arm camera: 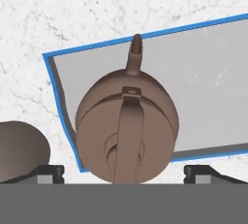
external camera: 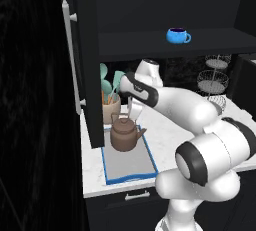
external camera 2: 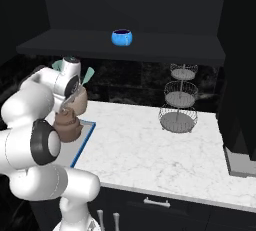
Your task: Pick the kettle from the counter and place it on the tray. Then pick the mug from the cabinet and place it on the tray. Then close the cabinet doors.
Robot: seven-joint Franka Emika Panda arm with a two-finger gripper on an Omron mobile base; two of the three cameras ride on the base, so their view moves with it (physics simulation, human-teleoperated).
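The kettle (external camera: 124, 135) stands upright on the tray (external camera: 131, 167), at the tray's far end and close to its left rim. In the hand view the kettle (arm camera: 127, 131) sits in a corner of the tray (arm camera: 208, 87), with its spout pointing over the grey surface and its thin handle arching over the lid.

The gripper (arm camera: 123, 173) is directly above the kettle. Its two dark finger tips (arm camera: 48, 173) stand wide apart, one on each side of the brown body, and they hold nothing. In the left base view the gripper (external camera: 133, 110) hangs just over the kettle's handle.

The tray lies at the left end of the white marble table (external camera 2: 165, 145), near its front edge. Just behind the tray stands a beige utensil pot (external camera: 111, 109) with green utensils in it.

The mug (external camera: 177, 36) is on the shelf of the cabinet (external camera: 210, 42), well above the table and to the right of the kettle. Its handle points to the right in the left base view. The left cabinet door (external camera: 87, 55) stands open, with its silver bar handle on the outer side. A wire tiered basket stand (external camera 2: 179, 97) is on the table further to the right, near the back wall.
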